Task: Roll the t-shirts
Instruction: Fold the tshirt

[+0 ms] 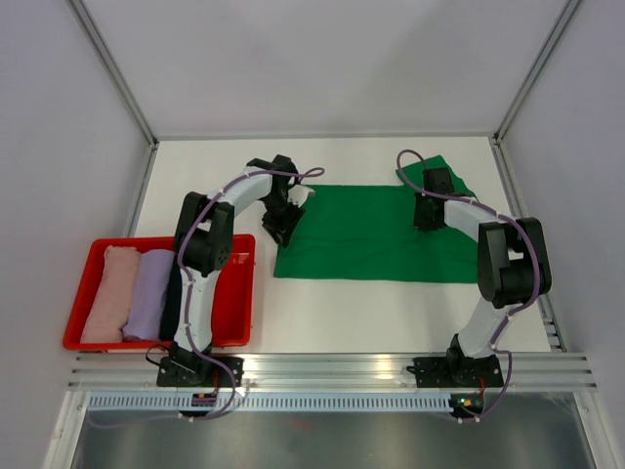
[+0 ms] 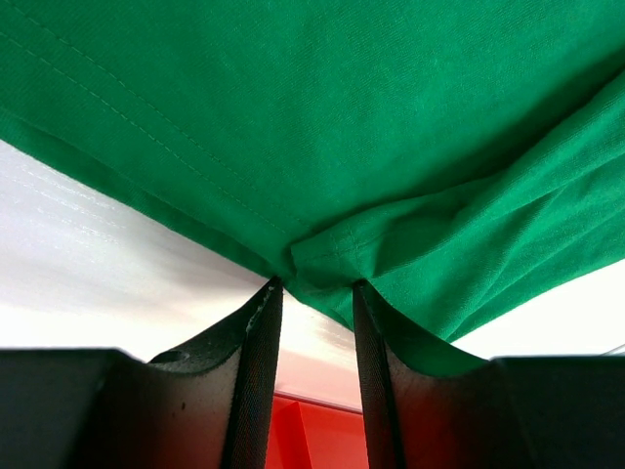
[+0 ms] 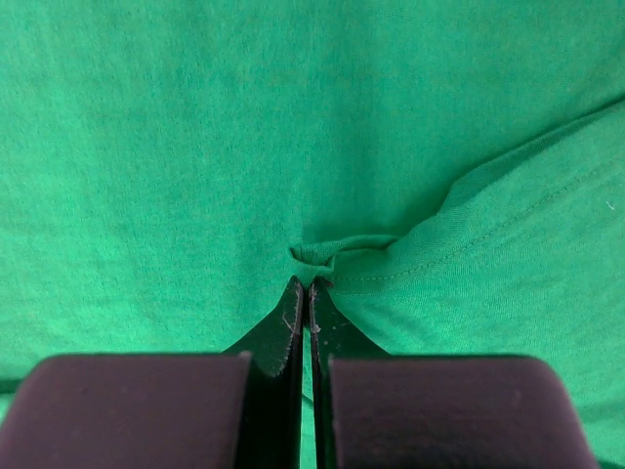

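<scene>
Since the green shirt (image 1: 366,234) is light and floppy, I'd grab hems: right gripper (image 3: 305,285) pinched shut on a pucker, left gripper (image 2: 316,285) half apart, hold unclear.

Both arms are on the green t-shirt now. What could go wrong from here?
1. The right gripper has its jaws shut on just a small pucker of the green t-shirt; it might slip out on a pull.
2. The left gripper has its jaws apart with the shirt's edge at their tips; if that side is not gripped, the roll could go crooked.
</scene>
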